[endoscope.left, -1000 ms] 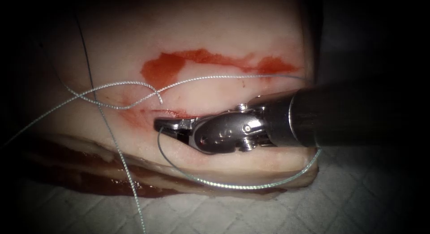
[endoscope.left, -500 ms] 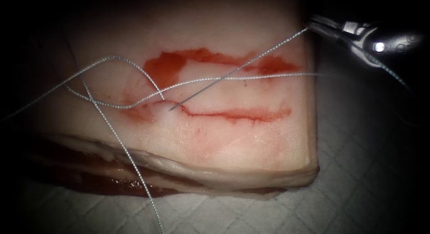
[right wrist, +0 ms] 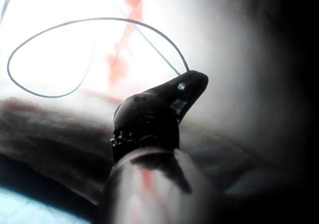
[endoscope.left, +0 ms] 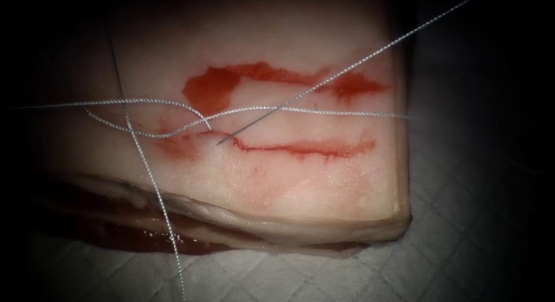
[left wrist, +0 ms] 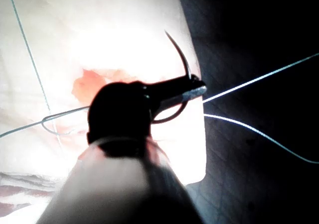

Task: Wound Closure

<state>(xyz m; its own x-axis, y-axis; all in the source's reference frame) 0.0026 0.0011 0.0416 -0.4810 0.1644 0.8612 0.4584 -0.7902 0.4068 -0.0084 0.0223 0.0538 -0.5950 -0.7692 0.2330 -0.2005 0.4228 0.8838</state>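
The needle (left wrist: 180, 64) sits clamped mid-curve in the left tool (left wrist: 192, 89), off the tissue's (endoscope.left: 324, 192) right edge, not in it. The right tool (right wrist: 187, 87) grips the thread (endoscope.left: 347, 70). Since half a second ago that strand, rising from the cut's (endoscope.left: 300, 146) left end, has kept about the same slope and the loop on the left lies flatter. Crossing strands clutter the cut.

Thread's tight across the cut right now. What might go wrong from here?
1. The thread runs taut from the stitch at the left end of the cut; the tissue puckers there, so harder pull may tear it.
2. Strands cross left of the cut; they may tangle.
3. The left tool grips the needle mid-curve, out of the tissue, point bare; it may snag thread. The right tool seems shut on thread.
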